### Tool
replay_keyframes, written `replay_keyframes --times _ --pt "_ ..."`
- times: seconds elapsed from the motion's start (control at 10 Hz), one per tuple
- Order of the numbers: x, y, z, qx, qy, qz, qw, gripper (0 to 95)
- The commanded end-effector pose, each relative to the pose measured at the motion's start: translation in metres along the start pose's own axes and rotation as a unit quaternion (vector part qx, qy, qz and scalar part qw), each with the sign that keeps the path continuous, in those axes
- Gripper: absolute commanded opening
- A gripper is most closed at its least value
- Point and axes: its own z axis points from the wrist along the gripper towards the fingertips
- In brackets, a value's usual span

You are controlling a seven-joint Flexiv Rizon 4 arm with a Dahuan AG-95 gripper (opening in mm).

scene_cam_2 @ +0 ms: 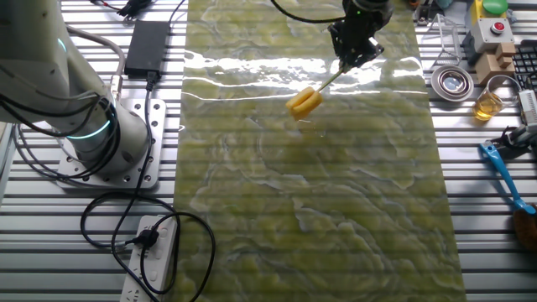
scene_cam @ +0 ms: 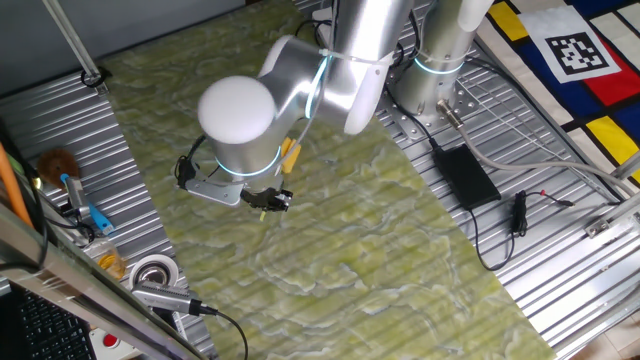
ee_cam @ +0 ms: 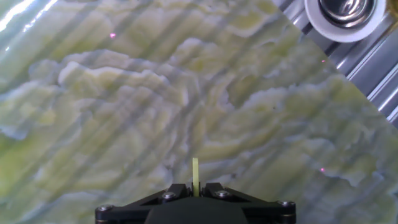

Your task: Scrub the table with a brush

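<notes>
We see the brush as a chunky yellow bristled head on a thin yellow-green stick, the stick slanting up from the head to the pincer, which is clamped on its upper end. The head sits low over the worktop, near the glossy strip where light glares off it; we cannot tell whether the bristles touch. In the hand view only a short pale sliver of the stick pokes out between the black jaws, which stand close together around it. The worktop is a flat sheet with a wavy, marbled green-yellow pattern, smooth and slightly shiny. To either side lie ribbed grey metal panels. On one panel rest a blue-handled tool, a shiny metal bowl with a white rim and a small jar of amber liquid. On the opposite panel we see a flat black power brick, near the arm's round base.
</notes>
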Motion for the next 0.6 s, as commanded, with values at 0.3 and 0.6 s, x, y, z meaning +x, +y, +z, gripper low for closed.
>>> replay_keyframes --times 0.3,0.6 --pt "0.000 -0.002 0.012 0.012 -0.017 -0.004 0.9998 0.0" --pt "-0.002 0.002 0.026 0.022 -0.033 0.003 0.9992 0.0"
